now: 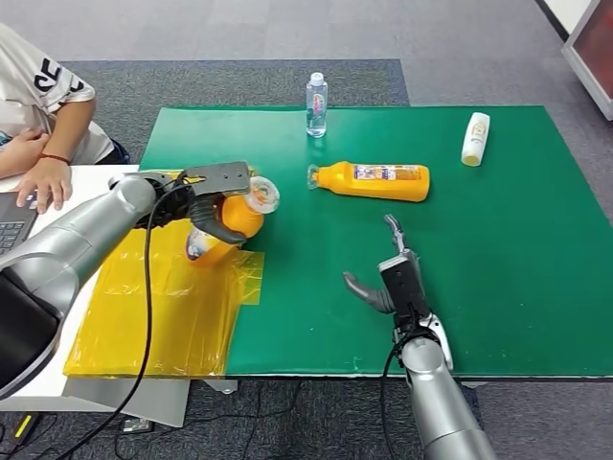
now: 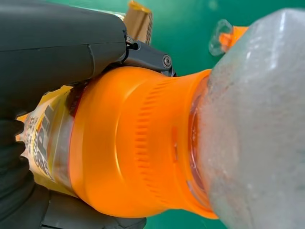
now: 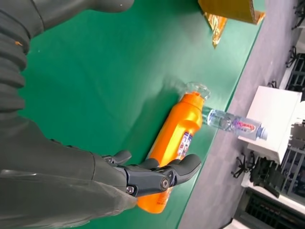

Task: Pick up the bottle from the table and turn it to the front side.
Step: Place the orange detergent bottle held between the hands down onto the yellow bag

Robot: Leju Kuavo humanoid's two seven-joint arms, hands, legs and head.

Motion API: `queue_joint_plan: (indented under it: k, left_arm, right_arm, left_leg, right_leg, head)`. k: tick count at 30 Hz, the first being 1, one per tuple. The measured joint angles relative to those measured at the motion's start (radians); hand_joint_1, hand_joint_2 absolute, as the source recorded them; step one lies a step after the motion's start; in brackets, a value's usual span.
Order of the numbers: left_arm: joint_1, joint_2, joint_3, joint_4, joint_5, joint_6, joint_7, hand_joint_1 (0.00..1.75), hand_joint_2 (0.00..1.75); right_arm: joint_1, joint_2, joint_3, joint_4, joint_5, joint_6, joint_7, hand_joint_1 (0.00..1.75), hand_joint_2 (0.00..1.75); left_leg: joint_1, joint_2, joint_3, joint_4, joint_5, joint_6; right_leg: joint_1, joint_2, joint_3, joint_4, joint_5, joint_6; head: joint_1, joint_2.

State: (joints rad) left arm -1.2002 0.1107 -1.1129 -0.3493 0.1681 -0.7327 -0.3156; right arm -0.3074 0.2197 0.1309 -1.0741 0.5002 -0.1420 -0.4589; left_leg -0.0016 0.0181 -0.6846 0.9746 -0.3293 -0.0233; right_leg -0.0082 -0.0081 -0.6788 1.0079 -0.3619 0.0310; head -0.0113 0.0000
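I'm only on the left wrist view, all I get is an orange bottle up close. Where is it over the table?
Observer: The left hand holds that orange bottle above the yellow plastic sheet, at the table's left side.
Operator: Where's the other hand?
Observer: The right hand hovers open over the green mat, holding nothing.
Operator: Any other bottles?
Observer: A second orange bottle lies on its side mid-mat; a small clear bottle stands upright behind it.

Silver arms [image 1: 79,235] — black cables, dark fingers [image 1: 216,228], grey ribbed covers.
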Motion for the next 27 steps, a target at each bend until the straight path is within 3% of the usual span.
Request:
queue_joint_plan:
  k: [10,23,24,27]
  left_arm:
    - [0.014,0.053,0.004,0.010,0.029,-0.105,-0.006,1.75,1.75]
    - [0.005,0.061,-0.030,0.018,-0.026,-0.063,0.045,1.75,1.75]
    - [0.004,0.060,-0.034,0.019,-0.030,-0.055,0.045,1.44,1.75]
    - [0.004,0.059,-0.047,0.022,-0.038,-0.036,0.046,0.13,1.75]
  right_arm:
    - [-0.006,0.002,0.018,-0.014,0.008,0.013,0.010,0.00,1.75]
    - [-0.026,0.012,0.055,-0.023,0.017,0.006,0.015,0.00,1.75]
    - [-0.028,0.014,0.058,-0.025,0.020,0.004,0.016,0.00,1.75]
    - [-0.031,0.018,0.067,-0.028,0.027,-0.001,0.016,0.00,1.75]
  left_leg:
    - [0.000,0.000,0.001,0.000,0.000,0.000]
    - [0.001,0.000,0.002,0.000,0.000,0.000]
    - [0.001,0.000,0.002,0.000,0.000,-0.001]
    - [0.001,0.000,0.002,0.000,0.001,-0.001]
  right_leg:
    - [0.000,0.000,0.001,0.000,0.000,0.000]
    - [0.001,0.000,0.002,0.000,0.000,-0.001]
    - [0.001,0.000,0.002,0.000,0.000,-0.001]
    - [0.001,0.000,0.002,0.000,0.000,-0.001]
  head:
    - [0.000,0.000]
    - [0.000,0.000]
    - [0.000,0.000]
    - [0.000,0.000]
